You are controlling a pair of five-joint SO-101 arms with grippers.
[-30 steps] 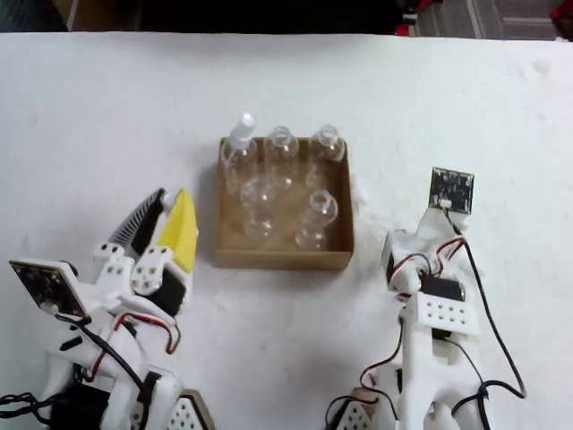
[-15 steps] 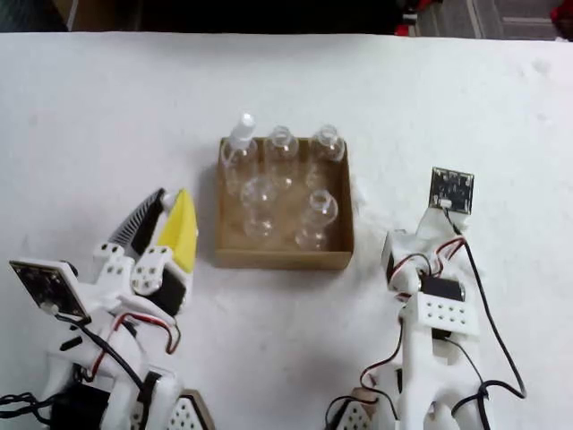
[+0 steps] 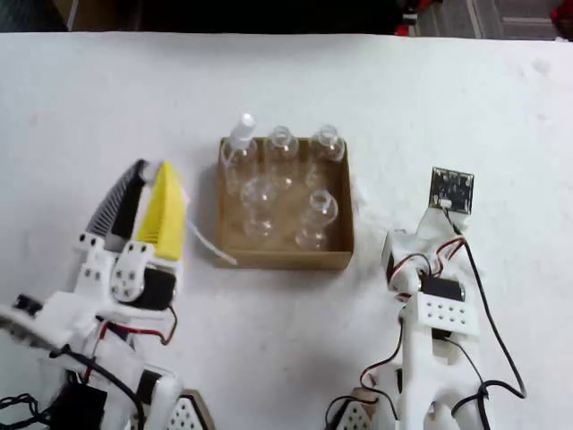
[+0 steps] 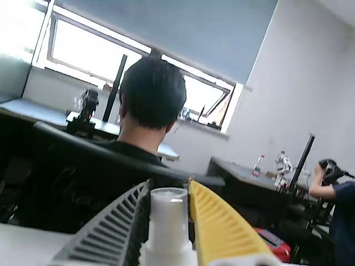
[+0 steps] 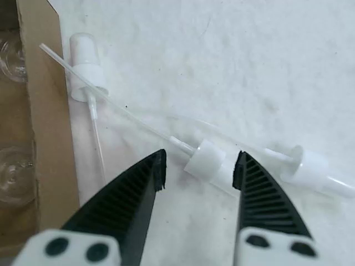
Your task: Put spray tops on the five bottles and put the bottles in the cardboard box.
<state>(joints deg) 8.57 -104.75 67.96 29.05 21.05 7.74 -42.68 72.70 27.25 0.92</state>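
Observation:
A cardboard box (image 3: 282,260) at mid-table holds five clear bottles upright. The back-left bottle (image 3: 240,154) wears a white spray top; the others, such as one at the front right (image 3: 317,217), have bare necks. My left gripper (image 3: 150,167) hovers left of the box, shut on a spray top (image 4: 168,221) whose thin tube (image 3: 213,247) hangs toward the box's front-left corner. My right gripper (image 5: 199,160) is open, pointing down at the table right of the box wall (image 5: 47,111), its fingers on either side of a lying spray top (image 5: 208,160).
Two more spray tops lie on the white table by the right gripper: one (image 5: 86,66) beside the box wall, another (image 5: 310,166) farther out. The right arm (image 3: 434,296) stands right of the box. The far half of the table is bare.
My left gripper has lifted and shifted left and farther from the near edge, with the spray top held; its tube now dangles in view beside the box. The right arm has not moved.

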